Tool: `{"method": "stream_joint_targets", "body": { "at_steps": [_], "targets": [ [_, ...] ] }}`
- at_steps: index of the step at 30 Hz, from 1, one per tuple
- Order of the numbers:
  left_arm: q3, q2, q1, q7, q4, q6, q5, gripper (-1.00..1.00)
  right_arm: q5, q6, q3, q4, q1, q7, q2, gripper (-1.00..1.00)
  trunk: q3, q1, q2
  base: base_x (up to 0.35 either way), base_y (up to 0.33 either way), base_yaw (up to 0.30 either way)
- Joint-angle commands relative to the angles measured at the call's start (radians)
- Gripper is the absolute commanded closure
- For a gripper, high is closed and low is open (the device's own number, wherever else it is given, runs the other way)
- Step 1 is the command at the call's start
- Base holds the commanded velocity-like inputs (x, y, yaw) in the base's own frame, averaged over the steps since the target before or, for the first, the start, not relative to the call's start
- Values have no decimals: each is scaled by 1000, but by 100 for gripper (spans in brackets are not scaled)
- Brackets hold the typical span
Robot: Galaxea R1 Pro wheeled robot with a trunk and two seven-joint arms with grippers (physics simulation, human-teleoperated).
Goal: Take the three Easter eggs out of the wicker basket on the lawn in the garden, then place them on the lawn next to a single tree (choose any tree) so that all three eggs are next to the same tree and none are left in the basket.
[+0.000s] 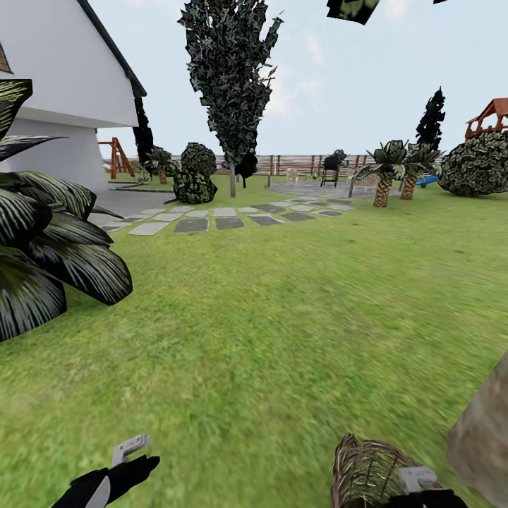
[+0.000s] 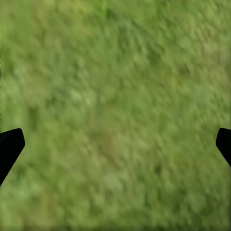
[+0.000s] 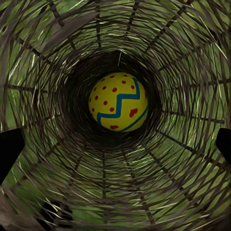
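Ahead we see the lawn (image 1: 282, 303) spreading wide across the garden, running up to grey stone paving slabs (image 1: 212, 222) and a brown slat fence (image 1: 296, 164) at the far side. A white house (image 1: 63, 77) stands at the left, with a dark columnar conifer (image 1: 229, 70) beyond the slabs and a big-leaved plant (image 1: 49, 240) close on our left. A mottled grey-brown trunk (image 1: 483, 437) cuts into the lower right corner.

Just beside that trunk, the wicker basket (image 1: 367, 469) stands on the grass at the bottom edge, under our right arm. Our right wrist view looks straight down into the basket (image 3: 57, 57), and one Easter egg (image 3: 119, 102), yellow with a blue zigzag and red spots, lies at its base.

Our right end effector (image 3: 115, 144) is spread wide over the basket mouth, fingertips (image 3: 9, 149) at the frame edges, holding nothing. Our left end effector (image 2: 115, 144) is likewise wide apart and empty, hanging over bare grass (image 2: 115, 96).
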State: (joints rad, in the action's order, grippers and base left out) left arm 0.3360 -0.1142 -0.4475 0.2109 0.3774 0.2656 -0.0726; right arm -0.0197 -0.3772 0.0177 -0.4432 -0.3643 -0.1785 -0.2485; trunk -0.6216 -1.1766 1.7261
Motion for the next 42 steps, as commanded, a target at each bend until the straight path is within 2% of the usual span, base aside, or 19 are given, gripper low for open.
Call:
{"method": "stream_joint_targets", "body": {
  "at_steps": [1,12,25,37,42],
  "targets": [
    [5,1,0,4,2,9,-7,-100,-3,-5,2,-2,0,-1,-1,-100,-1,0,1,0,0,0],
    [10,2,0,4,2,7,-9,-100,-2,-5,1,-2,1,11,-4,-100,-1,0,1,3,0,0],
    [14,2,0,4,2,5,-10,-100,-2,-5,1,-2,0,39,-2,-100,-1,0,1,265,0,0],
    [8,2,0,5,2,3,-6,-100,-2,-3,2,-2,0,43,0,-100,-1,0,1,17,0,0],
    [8,2,0,4,2,3,-7,-100,0,-3,1,-2,0,43,-1,-100,-17,-19,36,0,0,0]
  ]
}}
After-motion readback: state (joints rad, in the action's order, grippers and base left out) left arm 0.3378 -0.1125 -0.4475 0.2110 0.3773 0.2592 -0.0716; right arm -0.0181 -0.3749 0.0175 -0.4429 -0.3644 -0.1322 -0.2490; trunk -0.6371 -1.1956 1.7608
